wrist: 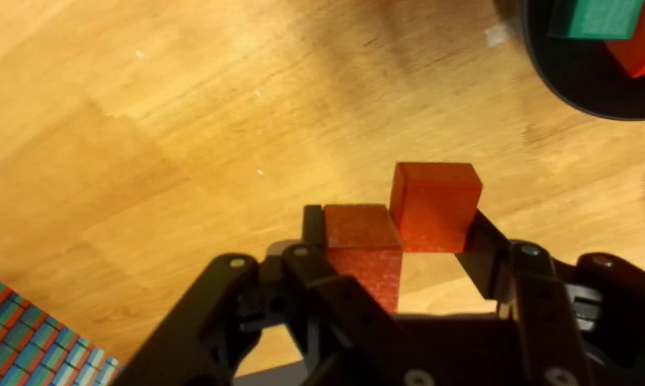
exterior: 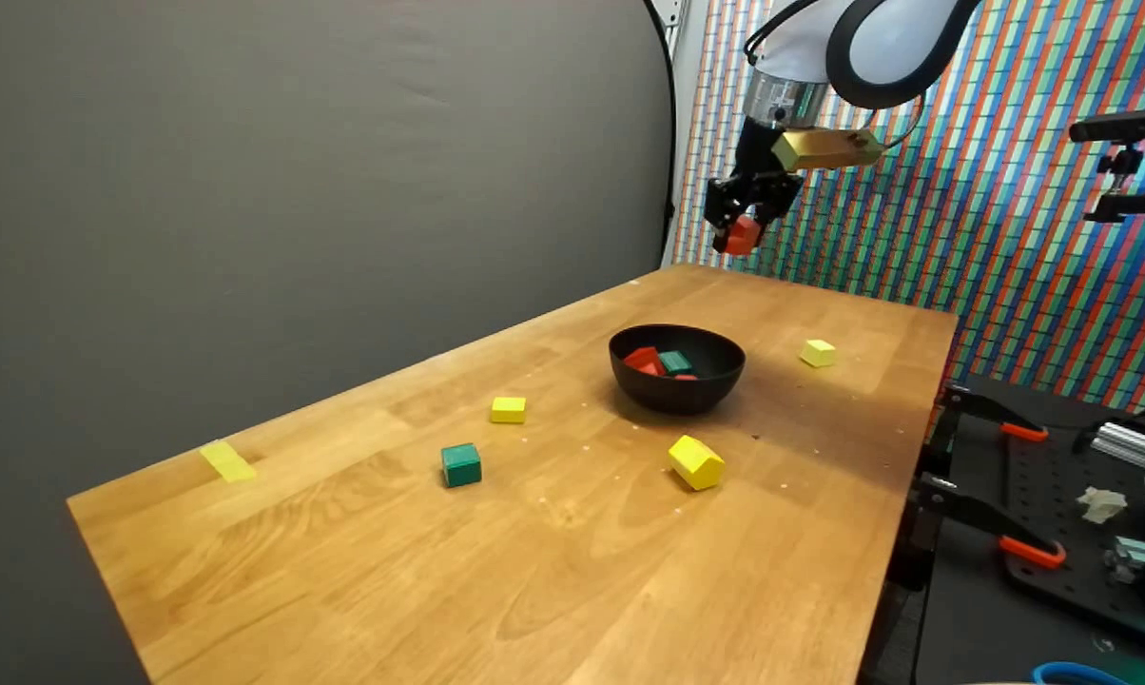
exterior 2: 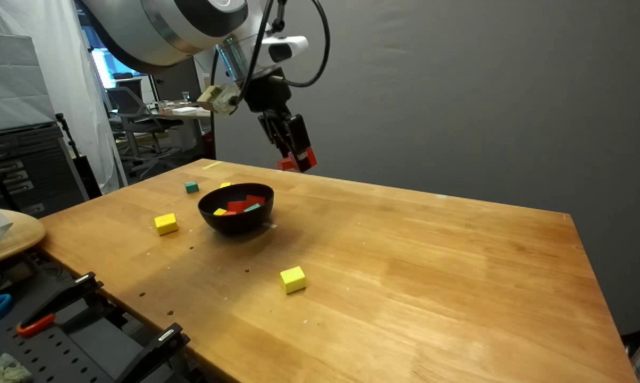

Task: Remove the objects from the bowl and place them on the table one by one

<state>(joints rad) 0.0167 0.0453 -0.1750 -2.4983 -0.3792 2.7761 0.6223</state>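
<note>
High over the table [exterior: 420, 590], my gripper [wrist: 395, 228] is shut on two red blocks. In the wrist view, the left red block [wrist: 362, 228] and the right red block [wrist: 435, 214] press side by side between the fingers, the right one reaching farther out. The black bowl [exterior: 677, 398] stands on the table, apart from the gripper. Inside it lie red blocks [exterior 2: 237, 206], a green block [exterior: 674, 362] and a yellow block [exterior 2: 220, 211]. On the tabletop are a green block [exterior: 461, 464] and three yellow blocks, among them a yellow block [exterior: 696, 463] near the bowl and a yellow block [exterior 2: 293, 280].
A flat yellow tape strip [exterior: 228, 461] is stuck near a table edge. Black clamps with orange tips [exterior: 1034, 550] grip beside the table, by a dark perforated board [exterior 2: 54, 346]. A grey wall [exterior 2: 485, 106] rises along one long side.
</note>
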